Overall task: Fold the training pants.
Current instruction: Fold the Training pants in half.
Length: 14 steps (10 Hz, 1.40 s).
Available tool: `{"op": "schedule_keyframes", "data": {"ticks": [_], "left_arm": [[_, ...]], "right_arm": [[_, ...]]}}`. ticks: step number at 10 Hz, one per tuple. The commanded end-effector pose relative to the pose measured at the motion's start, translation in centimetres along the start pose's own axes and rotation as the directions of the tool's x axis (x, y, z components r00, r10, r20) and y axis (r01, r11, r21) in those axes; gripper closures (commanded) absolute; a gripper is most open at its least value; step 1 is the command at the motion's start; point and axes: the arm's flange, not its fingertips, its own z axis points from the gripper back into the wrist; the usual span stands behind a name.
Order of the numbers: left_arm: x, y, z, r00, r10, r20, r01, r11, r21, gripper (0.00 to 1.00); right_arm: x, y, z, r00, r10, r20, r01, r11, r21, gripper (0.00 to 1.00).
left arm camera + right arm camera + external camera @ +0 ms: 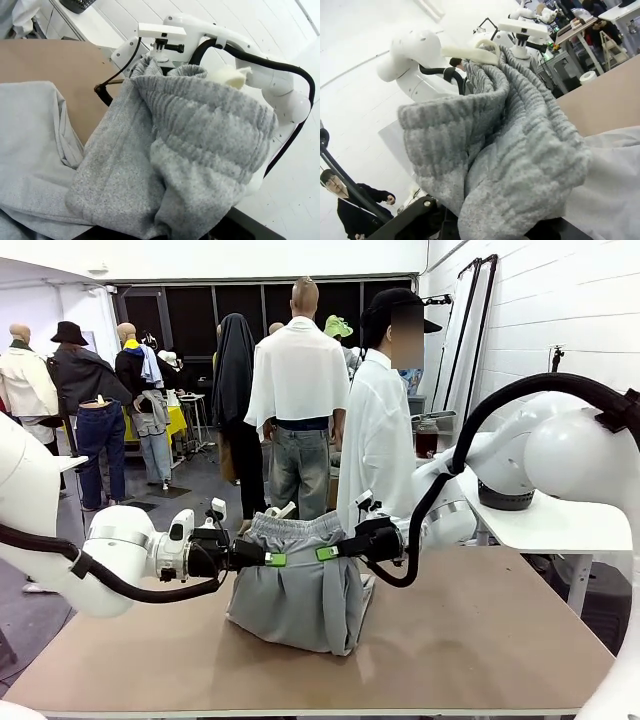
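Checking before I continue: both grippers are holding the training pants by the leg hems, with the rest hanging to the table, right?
Not the hems. In the front view the left gripper and right gripper hold the training pants by the gathered waistband; the rest is correct.

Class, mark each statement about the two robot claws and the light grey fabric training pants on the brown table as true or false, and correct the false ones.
1. The left claw grips the waistband of the light grey fabric training pants. True.
2. The right claw hangs open above the pants. False: it is shut on the waistband.
3. The waistband is held up off the brown table. True.
4. The pants lie flat, neatly folded. False: they hang bunched, lower part resting on the table.
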Motion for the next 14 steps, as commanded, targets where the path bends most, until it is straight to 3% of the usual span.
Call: {"op": "schedule_keyframes", "data": {"ticks": [1, 14], "left_arm": [[0.13, -0.37, -0.07, 1.0, -0.022, 0.0, 0.022, 1.0, 0.006, 1.0], [0.13, -0.12, -0.2, 1.0, -0.007, -0.004, 0.007, 1.0, 0.001, 1.0]], "right_arm": [[-0.23, 0.19, -0.21, 1.0, -0.004, -0.002, 0.004, 1.0, 0.006, 1.0], [-0.15, 0.0, -0.21, 1.0, -0.004, -0.004, 0.004, 1.0, 0.004, 1.0]]}}
